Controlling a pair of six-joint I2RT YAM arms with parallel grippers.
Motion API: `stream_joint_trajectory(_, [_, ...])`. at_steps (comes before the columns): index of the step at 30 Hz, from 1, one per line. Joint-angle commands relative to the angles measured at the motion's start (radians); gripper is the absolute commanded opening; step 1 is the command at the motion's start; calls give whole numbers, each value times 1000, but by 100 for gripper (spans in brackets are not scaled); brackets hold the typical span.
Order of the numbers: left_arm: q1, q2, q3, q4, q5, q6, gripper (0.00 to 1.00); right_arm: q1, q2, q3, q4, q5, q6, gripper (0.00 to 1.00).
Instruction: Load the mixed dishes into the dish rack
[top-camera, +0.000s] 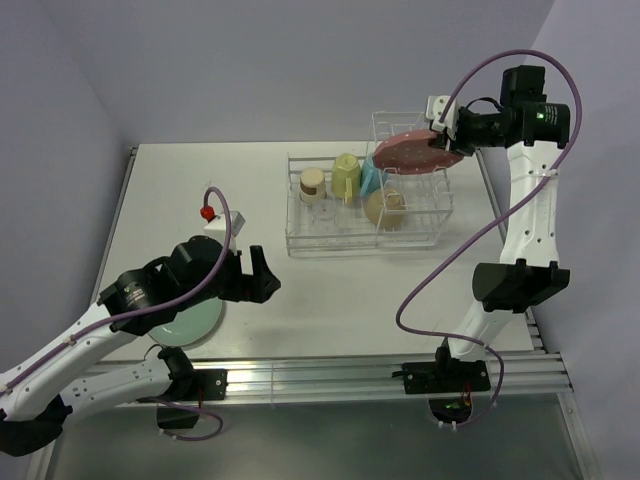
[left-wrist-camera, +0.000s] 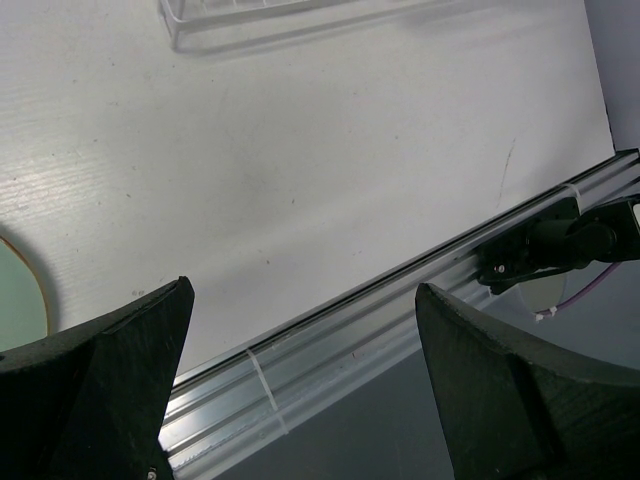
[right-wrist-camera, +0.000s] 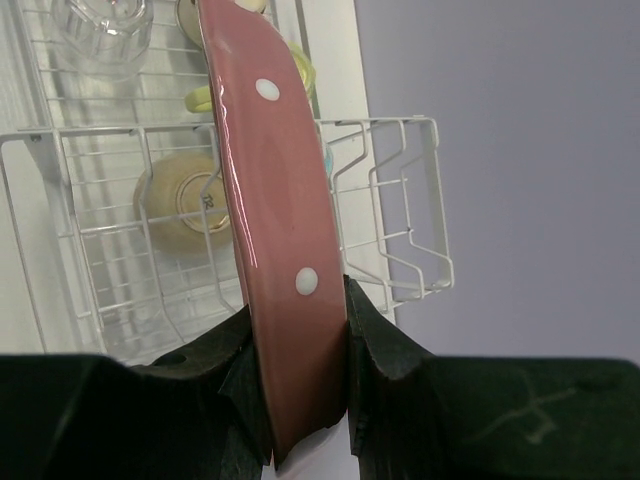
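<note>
White table (top-camera: 200, 180), carrying everything.
Wire rack (top-camera: 365, 252), far right of centre (tall slot section at its far end).
Pink plate (right-wrist-camera: 280, 250): white-dotted, glossy, held on edge, rim pinched tight in the right gripper (right-wrist-camera: 298, 330), hanging over the slot section. Slots lie below; letting go looks due.
Mint plate (top-camera: 190, 325): flat on the table, near left, partly under the left gripper (left-wrist-camera: 300, 340), which gapes wide and empty.
Bowl (top-camera: 385, 207), green mug (top-camera: 346, 175), blue mug (top-camera: 371, 178), cup (top-camera: 312, 184), glass (top-camera: 322, 212): in the basket.

top: overhead, whole table (top-camera: 200, 180) | left wrist: low over table edge | right wrist: close on dish rack (right-wrist-camera: 390, 120), also in top
</note>
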Motion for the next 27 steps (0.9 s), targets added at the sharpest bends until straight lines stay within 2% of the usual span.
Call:
stream_joint_trajectory(1, [9,9,54,-6,15,13,99,-14,-17,-30,120,-19,21,0])
stream_joint_trajectory(3, [11,19,65,-11,20,16,99,-17,-29,-49,132,-30,41,3])
stream_joint_trajectory(6, [18,45,85,-14,32,28,99,-23,-37,-78,171,-42,75,15])
stream_joint_trajectory(8, [23,66,95,-14,40,37,99,-30,-39,-83,186,-53,82,19])
stream_joint_trajectory(11, [32,85,109,-14,52,48,99,-33,-63,-119,229,-76,110,36])
stream_joint_trajectory(12, [35,88,115,-12,58,49,99,-33,-78,-138,246,-84,121,59])
stream_joint_trajectory(20, [101,120,125,26,120,74,99,-33,-115,-183,307,-168,176,75])
stream_joint_trajectory(23, [118,128,114,50,146,71,99,-33,-111,-163,307,-183,194,77])
stream_joint_trajectory(26, [126,138,117,60,152,71,99,-33,-109,-146,303,-208,202,89])
stream_joint_trajectory(27, [127,141,121,61,156,72,99,-33,-109,-143,303,-212,207,99])
